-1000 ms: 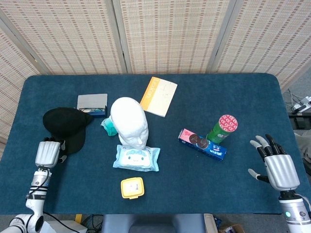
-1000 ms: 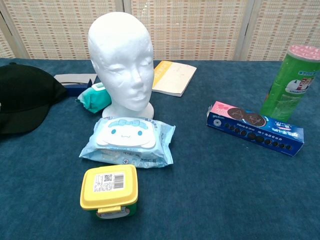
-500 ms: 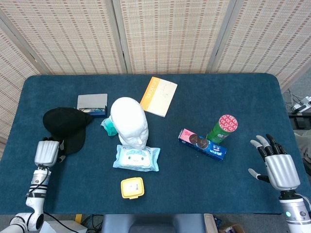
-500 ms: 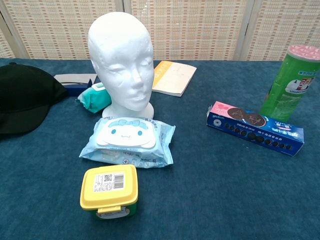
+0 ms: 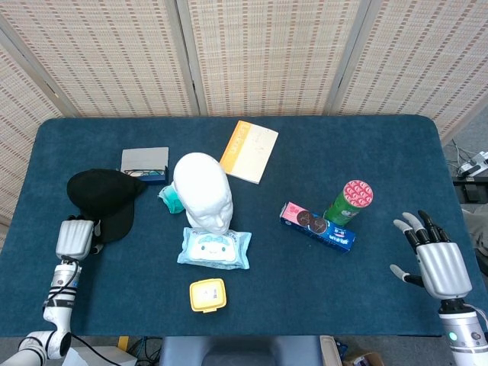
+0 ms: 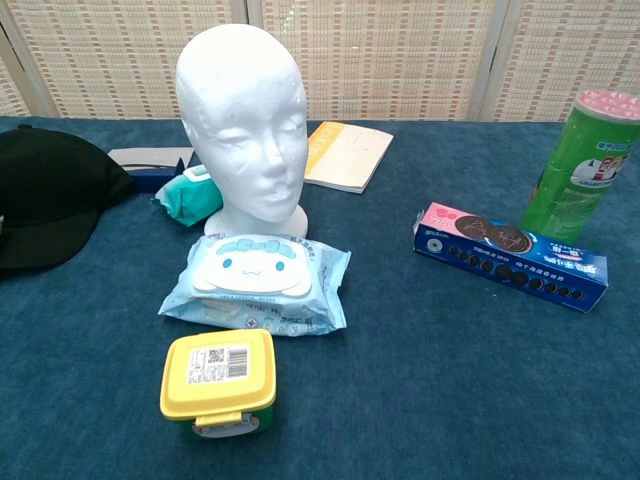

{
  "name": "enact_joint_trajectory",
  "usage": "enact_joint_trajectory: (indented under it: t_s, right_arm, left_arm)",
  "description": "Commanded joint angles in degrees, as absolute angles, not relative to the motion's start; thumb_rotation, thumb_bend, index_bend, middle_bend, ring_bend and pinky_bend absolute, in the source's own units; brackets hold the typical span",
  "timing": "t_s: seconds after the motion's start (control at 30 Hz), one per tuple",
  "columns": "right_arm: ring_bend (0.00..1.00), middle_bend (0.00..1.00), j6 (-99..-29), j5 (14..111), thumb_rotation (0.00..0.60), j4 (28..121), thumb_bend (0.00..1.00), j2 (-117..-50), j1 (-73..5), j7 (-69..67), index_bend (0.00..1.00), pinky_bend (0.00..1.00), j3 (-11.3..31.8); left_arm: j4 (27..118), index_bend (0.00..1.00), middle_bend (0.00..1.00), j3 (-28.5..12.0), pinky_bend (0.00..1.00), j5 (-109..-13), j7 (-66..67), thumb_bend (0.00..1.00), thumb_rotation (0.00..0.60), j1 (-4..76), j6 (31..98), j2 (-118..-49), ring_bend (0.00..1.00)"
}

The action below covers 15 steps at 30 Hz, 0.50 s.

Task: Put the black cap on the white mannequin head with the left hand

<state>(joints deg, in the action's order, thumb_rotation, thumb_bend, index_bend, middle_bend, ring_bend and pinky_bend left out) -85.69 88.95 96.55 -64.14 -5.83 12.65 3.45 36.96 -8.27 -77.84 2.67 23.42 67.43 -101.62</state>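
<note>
- Head view: hardly anything has moved since the earlier frame; the left hand [image 5: 75,238] has crept slightly nearer the black cap [image 5: 104,197] and sits at its near edge. Its fingers are hidden under the back of the hand, so I cannot tell their spread, and no grasp looks made yet.
- Lying flat, left of the white mannequin head [image 5: 203,190], the cap runs its long axis from crown to brim, brim toward the robot.
- Well apart on the far side, the right hand [image 5: 432,255] hovers with fingers spread, holding nothing.
- Chest view: the cap's [image 6: 45,195] dome and brim show at the left edge, apart from the head [image 6: 243,118]; neither hand appears.
</note>
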Motion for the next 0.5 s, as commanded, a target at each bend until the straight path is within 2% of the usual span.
enact_joint_trajectory:
  t_s: [0.03, 0.5]
  right_arm:
    - [0.07, 0.17, -85.68, 88.97, 0.6, 96.56, 0.0, -64.1, -5.83, 12.6, 0.21, 0.23, 3.43]
    - [0.07, 0.17, -85.79, 89.09, 0.6, 96.54, 0.0, -64.1, -5.79, 12.57, 0.21, 0.23, 3.43]
  left_arm:
    - [35.92, 0.62, 0.74, -8.72, 0.37, -77.71, 1.94, 0.0, 0.6, 23.6, 68.3, -102.38, 0.45]
    - [28.45, 0.64, 0.74, -10.13, 0.37, -78.26, -4.07, 0.0, 0.6, 24.24, 73.83, -106.3, 0.46]
